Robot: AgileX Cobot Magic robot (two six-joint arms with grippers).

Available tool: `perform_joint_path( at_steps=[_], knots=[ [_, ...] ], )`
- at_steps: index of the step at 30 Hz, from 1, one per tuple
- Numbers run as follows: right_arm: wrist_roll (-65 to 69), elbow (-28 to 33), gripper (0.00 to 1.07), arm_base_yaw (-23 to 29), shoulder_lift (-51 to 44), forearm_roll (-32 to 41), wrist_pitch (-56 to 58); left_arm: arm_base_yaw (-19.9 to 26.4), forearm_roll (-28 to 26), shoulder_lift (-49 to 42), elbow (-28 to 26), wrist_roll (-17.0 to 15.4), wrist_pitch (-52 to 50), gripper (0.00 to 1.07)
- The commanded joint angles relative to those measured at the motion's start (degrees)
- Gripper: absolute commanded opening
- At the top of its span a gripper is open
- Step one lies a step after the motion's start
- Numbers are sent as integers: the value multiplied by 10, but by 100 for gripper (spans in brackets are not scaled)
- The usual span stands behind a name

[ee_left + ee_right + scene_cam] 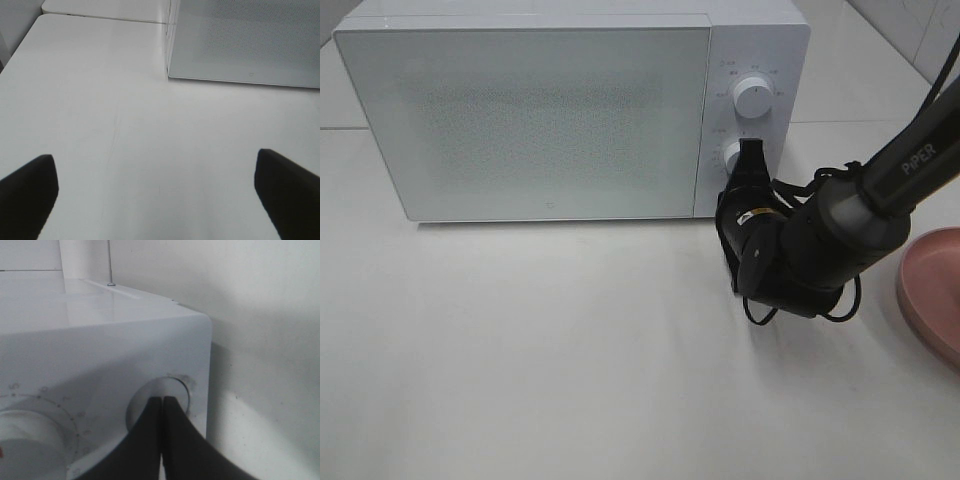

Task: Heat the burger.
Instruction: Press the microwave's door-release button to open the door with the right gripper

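The burger is out of view. The white microwave (550,120) stands at the back of the table with its door closed; it also shows in the left wrist view (245,40). My right gripper (750,150) is shut, and its tips touch the lower knob (730,157) on the control panel. In the right wrist view the closed fingertips (162,400) rest on that knob (177,390). My left gripper (155,157) is open and empty over bare table, in front of the microwave's left corner.
The upper knob (755,97) sits above the lower one. An empty pink plate (930,290) lies at the right table edge, beside my right arm. More white tabletop lies behind the microwave (260,315).
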Motion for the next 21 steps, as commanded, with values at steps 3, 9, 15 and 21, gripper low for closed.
perform_joint_path(
  at_steps=[3,9,15,21],
  knots=[
    [-9,-15,0,-3,-1,-2,-25,2,-3,-9,-1,-2,0,100],
    [-33,-43,0,-13,-1,-1,-51,2,-3,-9,-1,-2,0,100],
    [-50,-73,0,-30,2,-10,-73,2,-3,-9,-1,-2,0,100],
    [-51,-95,0,-30,18,-14,-81,2,-3,-9,-1,-2,0,100]
  ],
)
